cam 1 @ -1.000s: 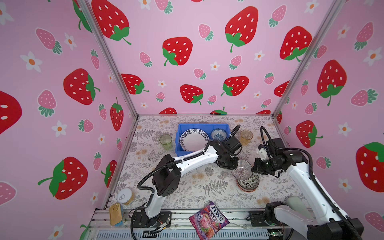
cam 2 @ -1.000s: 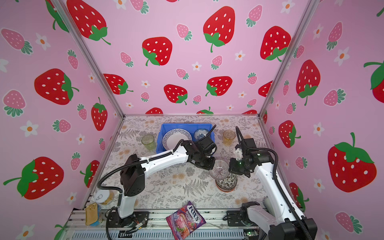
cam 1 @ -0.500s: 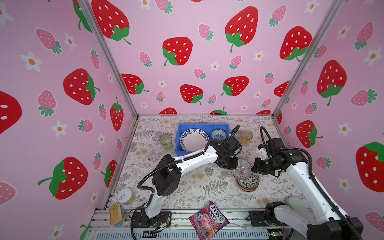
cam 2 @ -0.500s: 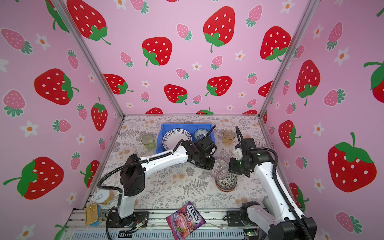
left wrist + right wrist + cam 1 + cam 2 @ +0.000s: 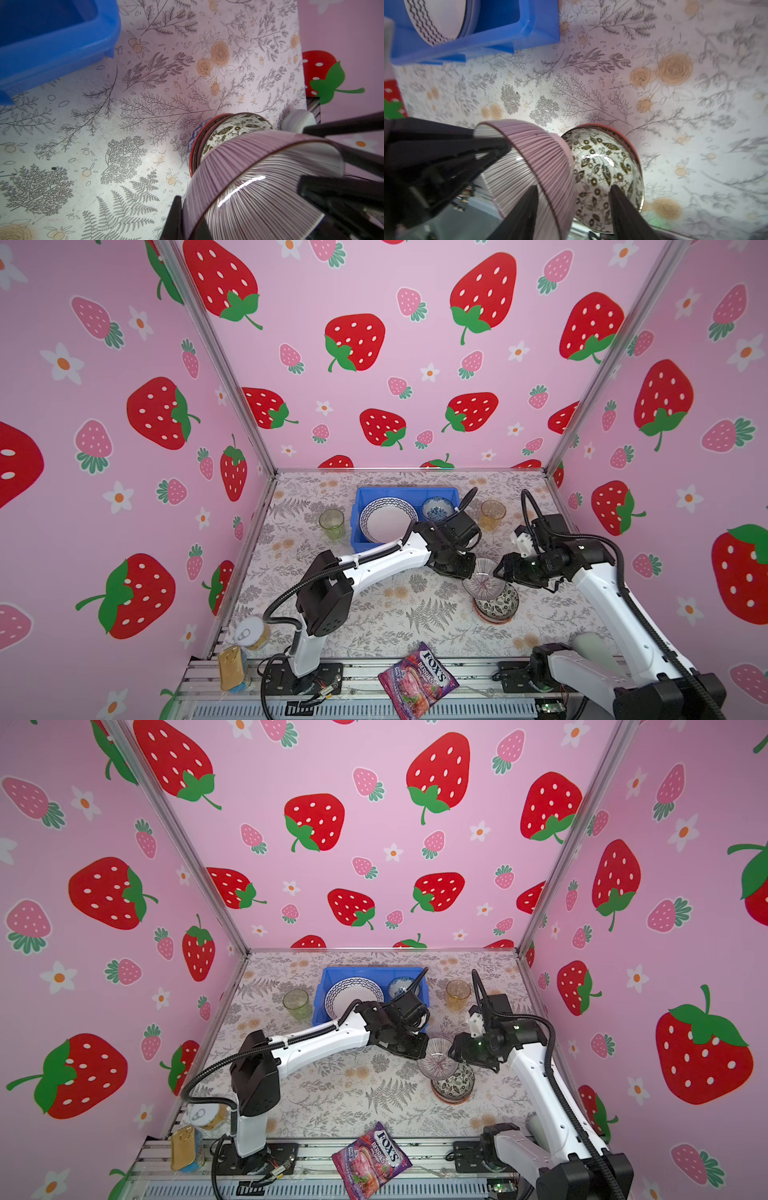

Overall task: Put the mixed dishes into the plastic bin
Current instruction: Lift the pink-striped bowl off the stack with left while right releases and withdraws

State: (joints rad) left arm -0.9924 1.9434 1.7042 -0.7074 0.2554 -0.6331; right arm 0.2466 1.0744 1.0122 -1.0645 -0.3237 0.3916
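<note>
One pink-striped bowl (image 5: 484,583) hangs tilted over a black-and-white leaf bowl (image 5: 496,605) that nests in a red-rimmed bowl (image 5: 631,143), toward the table's front right and well apart from the blue plastic bin (image 5: 407,490). The left gripper (image 5: 468,570) is pinched on the striped bowl's rim. The right gripper (image 5: 573,185) stands spread, its jaws to either side of the opposite wall.

The bowl looks like glazed ceramic, so I judge it stiff, fairly light, slick and likely to chip if it knocks the stack below. The rim is the sensible hold, with one pad inside the wall and one outside. A single-sided pinch lets it swing, so slow travel suits it.

The floral table cover (image 5: 374,614) is flat and matte. In the bin, a zigzag-rimmed plate (image 5: 388,518) fills the left part and a blue bowl (image 5: 438,508) sits at the back right. The left arm hides the near right corner. A green tumbler (image 5: 331,522) and an amber tumbler (image 5: 492,514) stand beside the bin, one on each side.
</note>
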